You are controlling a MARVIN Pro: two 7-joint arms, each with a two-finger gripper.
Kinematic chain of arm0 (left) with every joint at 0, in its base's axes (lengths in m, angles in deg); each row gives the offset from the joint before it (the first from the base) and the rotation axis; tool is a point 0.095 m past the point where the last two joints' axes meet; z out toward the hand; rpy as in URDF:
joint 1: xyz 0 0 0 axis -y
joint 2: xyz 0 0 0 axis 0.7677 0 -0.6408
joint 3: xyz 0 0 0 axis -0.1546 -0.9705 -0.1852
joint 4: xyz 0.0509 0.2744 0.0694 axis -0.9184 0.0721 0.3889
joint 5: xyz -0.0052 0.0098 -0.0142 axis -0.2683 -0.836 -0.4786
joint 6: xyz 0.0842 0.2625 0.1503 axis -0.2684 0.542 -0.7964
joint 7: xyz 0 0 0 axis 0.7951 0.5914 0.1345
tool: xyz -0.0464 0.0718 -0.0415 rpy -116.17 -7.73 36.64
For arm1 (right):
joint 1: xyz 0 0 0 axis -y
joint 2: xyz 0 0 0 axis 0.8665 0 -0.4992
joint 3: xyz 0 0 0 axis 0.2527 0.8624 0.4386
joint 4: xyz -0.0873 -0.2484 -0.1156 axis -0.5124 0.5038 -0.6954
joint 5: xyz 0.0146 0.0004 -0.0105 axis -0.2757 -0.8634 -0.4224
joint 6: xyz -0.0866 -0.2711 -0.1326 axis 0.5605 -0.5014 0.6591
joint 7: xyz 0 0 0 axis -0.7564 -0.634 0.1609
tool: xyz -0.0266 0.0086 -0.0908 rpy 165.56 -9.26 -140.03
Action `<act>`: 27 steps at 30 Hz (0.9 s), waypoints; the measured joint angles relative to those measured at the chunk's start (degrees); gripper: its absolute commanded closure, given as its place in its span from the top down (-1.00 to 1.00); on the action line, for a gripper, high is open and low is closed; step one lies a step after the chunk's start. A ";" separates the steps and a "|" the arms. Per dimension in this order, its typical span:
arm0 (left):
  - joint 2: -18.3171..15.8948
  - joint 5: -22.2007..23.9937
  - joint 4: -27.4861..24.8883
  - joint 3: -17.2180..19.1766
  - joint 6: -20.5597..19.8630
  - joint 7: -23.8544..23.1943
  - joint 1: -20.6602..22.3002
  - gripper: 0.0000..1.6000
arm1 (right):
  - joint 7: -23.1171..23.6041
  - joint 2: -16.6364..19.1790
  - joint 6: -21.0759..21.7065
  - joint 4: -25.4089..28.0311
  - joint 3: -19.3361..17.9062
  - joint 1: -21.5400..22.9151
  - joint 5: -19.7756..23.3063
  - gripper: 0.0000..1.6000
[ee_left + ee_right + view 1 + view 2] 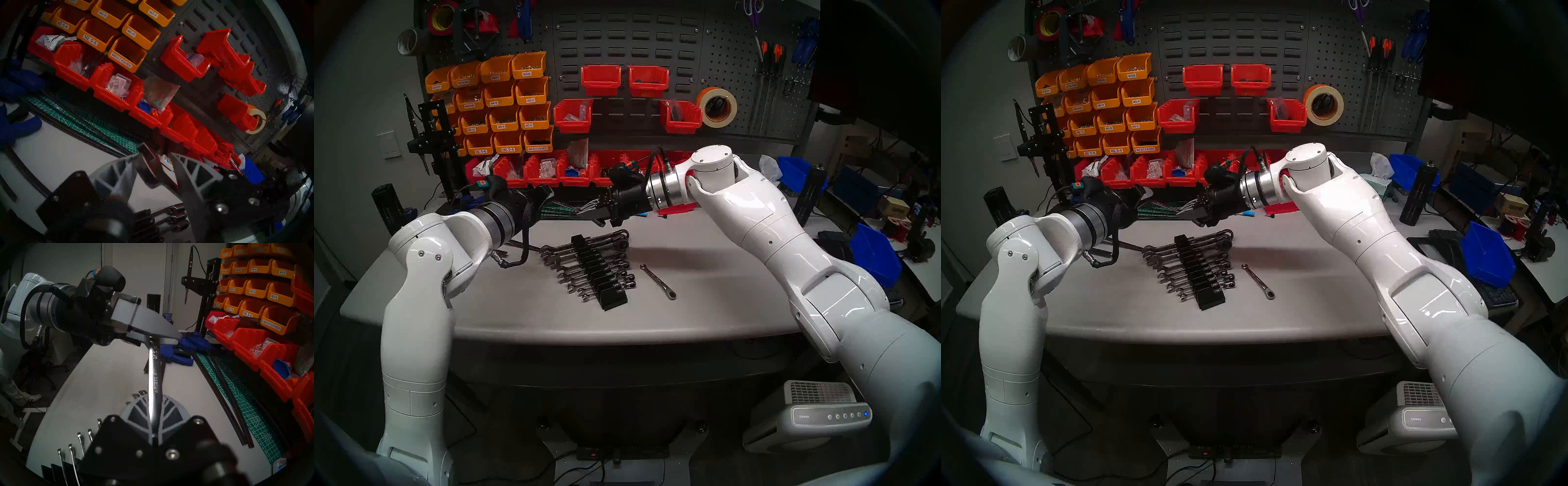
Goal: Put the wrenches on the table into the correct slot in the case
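Right gripper (154, 397) is pinched tight on one end of a chrome combination wrench (155, 375), so that one's up in the air over the back-middle of the bench (704, 305), behind the black wrench rack (614, 300). The shank runs straight out from the right fingers toward the left gripper (176, 339). The far end sits between the left fingers (192, 169). They're a bit spread: in the left wrist view you can see a gap between the wrench and one finger, so it's bracketed rather than squeezed. That view is blurry, so I can't tell if the other finger is touching.

The second wrench (658, 281), a slim one, lies flat on the bench just right of the rack, nearer the front edge. It lies diagonally with its ring end toward the front, not touching anything.

The rack sits about mid-bench, angled from back-left to front-right, with a row of wrenches (585, 264) slotted across it, open jaws poking out left and ring ends right.

Red bins (544, 171) line the back edge, with a green cutting mat (237, 395) in front of them.
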 measured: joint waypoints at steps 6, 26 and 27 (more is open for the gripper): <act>0.15 0.56 -0.22 0.59 -0.06 -0.47 -0.14 -0.95 | -0.13 -0.01 0.09 -0.02 0.01 -0.01 -0.17 -1.00; 1.09 5.35 -0.79 2.59 -2.56 1.20 -0.20 -1.00 | -1.26 -0.24 -0.74 0.22 0.40 -0.27 -0.98 -1.00; 1.18 5.39 -0.79 2.59 -2.57 1.54 -0.18 -1.00 | -1.32 -0.24 -0.82 0.29 0.40 -0.31 -1.02 -1.00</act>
